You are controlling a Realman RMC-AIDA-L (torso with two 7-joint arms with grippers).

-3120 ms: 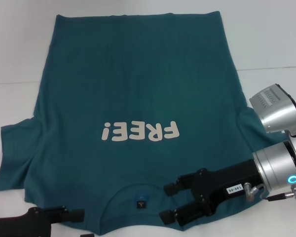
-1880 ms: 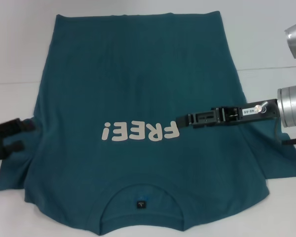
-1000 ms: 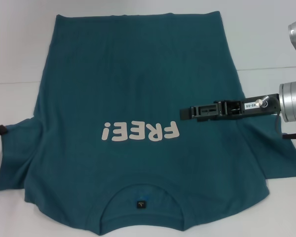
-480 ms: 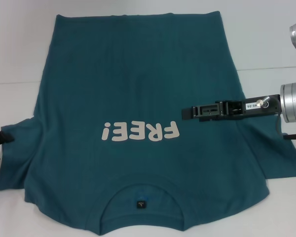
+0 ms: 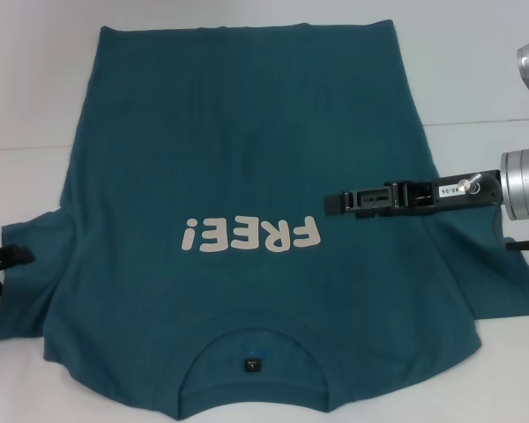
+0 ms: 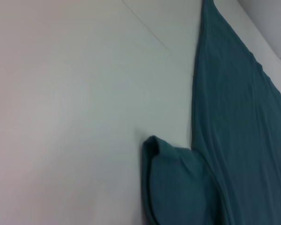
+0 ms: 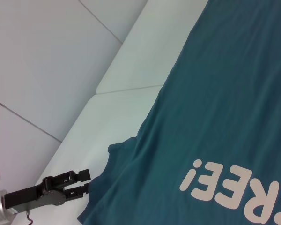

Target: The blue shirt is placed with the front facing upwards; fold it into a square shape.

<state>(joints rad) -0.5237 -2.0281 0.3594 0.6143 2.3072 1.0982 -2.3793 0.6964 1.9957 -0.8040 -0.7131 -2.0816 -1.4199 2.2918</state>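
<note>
The blue shirt (image 5: 247, 150) lies spread flat with its front up, cream "FREE!" lettering (image 5: 251, 235) across the chest and the collar with a dark label (image 5: 250, 363) nearest me. My left gripper (image 5: 11, 271) is at the edge of the shirt's left sleeve (image 5: 26, 282), low over the table. In the right wrist view this left gripper (image 7: 83, 182) is open, with nothing between its fingers. My right gripper (image 5: 332, 204) hovers edge-on above the chest, just right of the lettering. The left wrist view shows the sleeve (image 6: 178, 187) and the shirt's side (image 6: 239, 117).
The shirt rests on a white table (image 5: 485, 70) with a seam line (image 5: 26, 148) running across it. The right sleeve (image 5: 502, 282) lies under my right arm (image 5: 525, 181).
My left gripper has moved from near the collar out to the left sleeve. The right gripper has lifted from the collar to above the chest and now holds almost still.
</note>
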